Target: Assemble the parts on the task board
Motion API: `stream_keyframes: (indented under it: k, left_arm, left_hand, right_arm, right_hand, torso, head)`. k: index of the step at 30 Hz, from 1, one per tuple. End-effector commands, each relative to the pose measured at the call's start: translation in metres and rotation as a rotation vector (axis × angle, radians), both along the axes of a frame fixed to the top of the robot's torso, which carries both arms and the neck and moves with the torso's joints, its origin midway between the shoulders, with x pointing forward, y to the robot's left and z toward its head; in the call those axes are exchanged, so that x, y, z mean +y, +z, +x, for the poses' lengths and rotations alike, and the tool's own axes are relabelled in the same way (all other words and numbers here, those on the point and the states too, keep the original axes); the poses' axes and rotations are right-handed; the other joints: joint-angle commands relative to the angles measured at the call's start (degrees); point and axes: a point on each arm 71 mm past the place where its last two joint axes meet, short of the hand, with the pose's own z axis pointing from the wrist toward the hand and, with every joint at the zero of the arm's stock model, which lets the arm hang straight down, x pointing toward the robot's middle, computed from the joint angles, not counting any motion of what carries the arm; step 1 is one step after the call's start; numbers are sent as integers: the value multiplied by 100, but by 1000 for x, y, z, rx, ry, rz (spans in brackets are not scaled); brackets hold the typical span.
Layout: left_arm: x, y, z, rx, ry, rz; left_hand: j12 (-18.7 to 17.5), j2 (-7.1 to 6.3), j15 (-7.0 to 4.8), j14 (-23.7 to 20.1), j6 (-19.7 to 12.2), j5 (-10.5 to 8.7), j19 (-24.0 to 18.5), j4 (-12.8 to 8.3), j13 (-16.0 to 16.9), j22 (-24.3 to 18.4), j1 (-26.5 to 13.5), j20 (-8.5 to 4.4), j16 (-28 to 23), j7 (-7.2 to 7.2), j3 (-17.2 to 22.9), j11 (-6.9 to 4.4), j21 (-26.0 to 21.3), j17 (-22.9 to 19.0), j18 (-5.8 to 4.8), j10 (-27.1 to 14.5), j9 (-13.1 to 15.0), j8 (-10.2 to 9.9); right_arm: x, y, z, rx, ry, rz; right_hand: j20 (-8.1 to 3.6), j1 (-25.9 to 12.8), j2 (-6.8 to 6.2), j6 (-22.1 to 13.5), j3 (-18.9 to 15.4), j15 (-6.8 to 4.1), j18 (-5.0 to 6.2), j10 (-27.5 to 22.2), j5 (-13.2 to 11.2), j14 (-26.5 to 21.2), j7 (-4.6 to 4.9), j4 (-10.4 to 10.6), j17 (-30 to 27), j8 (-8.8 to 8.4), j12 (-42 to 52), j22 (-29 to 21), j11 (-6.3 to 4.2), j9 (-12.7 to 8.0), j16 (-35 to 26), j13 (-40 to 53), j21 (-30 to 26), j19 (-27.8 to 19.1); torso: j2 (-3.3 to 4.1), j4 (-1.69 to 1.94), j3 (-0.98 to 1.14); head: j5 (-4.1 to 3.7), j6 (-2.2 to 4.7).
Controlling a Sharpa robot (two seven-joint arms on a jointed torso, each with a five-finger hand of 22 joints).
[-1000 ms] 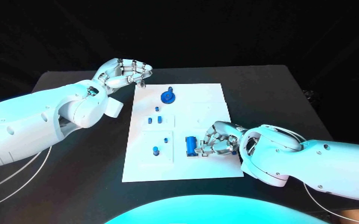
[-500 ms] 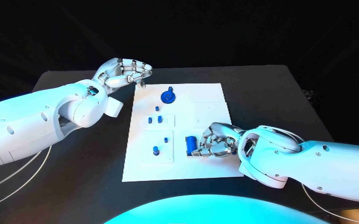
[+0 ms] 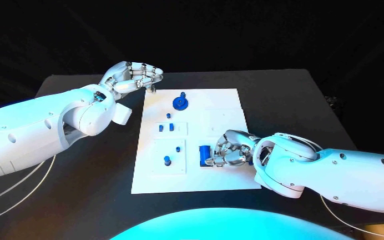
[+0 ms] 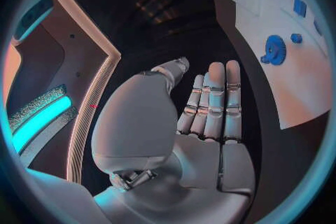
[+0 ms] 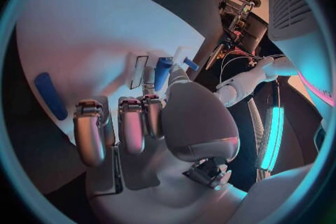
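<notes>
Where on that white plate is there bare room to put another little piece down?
Free: the task board's far right corner, right of the blue gear, and the near strip along its front edge. Crowded: the left column of small blue parts, and around the right hand.

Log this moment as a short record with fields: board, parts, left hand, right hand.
board: white task board in the middle of the black table
parts: blue gear at the far end; blue block near the right hand
left hand: left hand off the board's far left corner, fingers curled, holding nothing
right hand: right hand over the board beside the blue block; hold unclear
</notes>
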Motion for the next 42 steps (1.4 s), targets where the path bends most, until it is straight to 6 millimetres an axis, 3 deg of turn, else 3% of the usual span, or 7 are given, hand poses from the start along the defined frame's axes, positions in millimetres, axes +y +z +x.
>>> stream_keyframes:
  k: [1, 11, 18, 22, 28, 36, 42]
  left_arm:
    - [-1, 1, 0, -5, -13, -5]
    - [-1, 1, 0, -4, -13, -5]
    - [-1, 1, 0, -6, -13, -5]
    - [-1, 1, -1, -7, -24, -11]
    - [-2, 2, -2, -9, -41, -19]
    - [-3, 1, -2, -6, -45, -20]
    - [-5, 0, -2, -3, -48, -20]
  left_hand:
    - [18, 11, -9, -32, -46, 4, 32, -24, 7, -8, 59, 7, 27, 78, 13, -3, -26, -5, 80, -53, 6, 21]
    - [18, 11, -9, -32, -46, 4, 32, -24, 7, -8, 59, 7, 27, 78, 13, -3, -26, -5, 80, -53, 6, 21]
    - [32, 9, -7, -36, -48, 0, 38, -20, 5, -8, 74, 6, 33, 81, 11, 1, -27, -12, 78, -62, 8, 28]
    - [37, -3, -6, -39, -48, -3, 38, -15, 5, -9, 68, 7, 34, 80, 0, 1, -29, -14, 77, -65, 9, 31]
    - [56, -53, -2, -57, -34, -5, 29, 15, 3, -17, 31, 11, 38, 67, -55, -4, -47, -24, 74, -78, 17, 54]
    - [66, -57, -3, -60, -29, -4, 27, 23, 4, -20, 25, 12, 39, 60, -64, -8, -51, -26, 74, -71, 20, 60]
    - [66, -57, -3, -60, -29, -4, 27, 23, 4, -20, 25, 12, 39, 60, -64, -8, -51, -26, 74, -71, 20, 60]
  right_arm:
    - [-2, 0, 1, -18, -13, -8]
    - [-7, 7, -7, -24, -20, 31]
    - [-38, 17, 0, -93, -100, 42]
    - [-63, 22, 4, -146, -136, 9]
    - [-85, 32, -1, -227, -122, -53]
    - [-110, 30, -6, -222, -152, -134]
    - [-108, 18, -9, -194, -141, -168]
  right_hand:
    - [-27, -5, 60, 12, 7, -32, -38, 279, 12, 499, 21, 27, 1073, -20, -16, 1506, -14, -5, 17, 1048, 25, 599]
    - [-22, -8, -5, -49, -54, -24, -38, 260, 20, 492, 40, 8, 1040, -61, -57, 1506, 0, -20, 3, 1027, 25, 599]
    - [16, 383, -140, -183, -66, 20, -24, 214, 4, 480, 101, -29, 989, -159, -135, 1487, 53, -25, -22, 993, -41, 576]
    - [41, 734, -209, -218, -24, 45, -24, 207, -302, 482, 132, -26, 1000, -240, -147, 1488, 79, -11, -20, 992, -37, 577]
    - [73, 960, -268, -259, 9, 83, -4, 133, -462, 466, 193, 0, 936, -465, -313, 1460, 128, -107, -52, 903, -135, 541]
    - [82, 963, -237, -153, 15, 87, -12, 139, -510, 470, 182, 13, 955, -489, -311, 1471, 125, -129, -45, 905, -97, 555]
    - [74, 839, -188, 2, -16, 66, -9, 140, -523, 468, 143, 24, 946, -475, -326, 1467, 95, -128, -50, 897, -111, 550]
  torso:
    - [-2, 0, 2]
    - [-6, -6, 4]
    - [-25, -14, -10]
    - [-26, -25, -10]
    - [-31, -41, -1]
    - [-41, -59, -14]
    - [-34, -45, -8]
  head:
    - [9, 11]
    - [-14, 13]
    - [-106, 31]
    - [-161, 46]
    - [-249, 65]
    - [-319, 56]
    - [-302, 77]
